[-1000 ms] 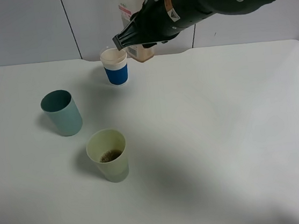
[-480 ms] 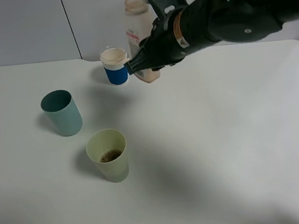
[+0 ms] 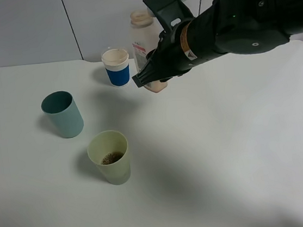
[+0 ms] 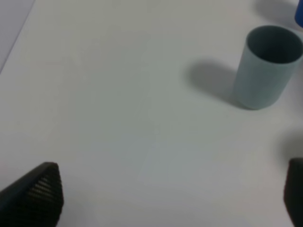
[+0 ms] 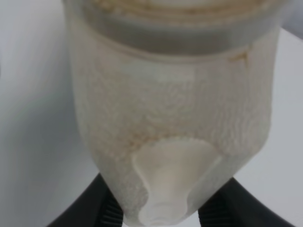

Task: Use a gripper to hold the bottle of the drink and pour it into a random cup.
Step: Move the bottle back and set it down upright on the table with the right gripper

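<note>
Close up, the right gripper (image 5: 163, 213) has its two black fingers (image 5: 108, 210) pressed against opposite sides of the bottle (image 5: 170, 118), pinching its translucent body (the grip itself shows clearly only in the right wrist view). The left gripper (image 4: 165, 196) hangs over the bare table (image 4: 118, 94) with its fingers spread wide and nothing between them. From the high camera, the yellow-green cup (image 3: 109, 157) stands nearest, a little brown drink (image 3: 112, 158) in its bottom, and the teal cup (image 3: 62, 114) stands beyond it. Farther back, the right arm reaches in from the right, angled down, holding the bottle upright just beside the white cup with blue band (image 3: 117, 67), well apart from the yellow-green cup. Whether its base touches the table cannot be told.
</note>
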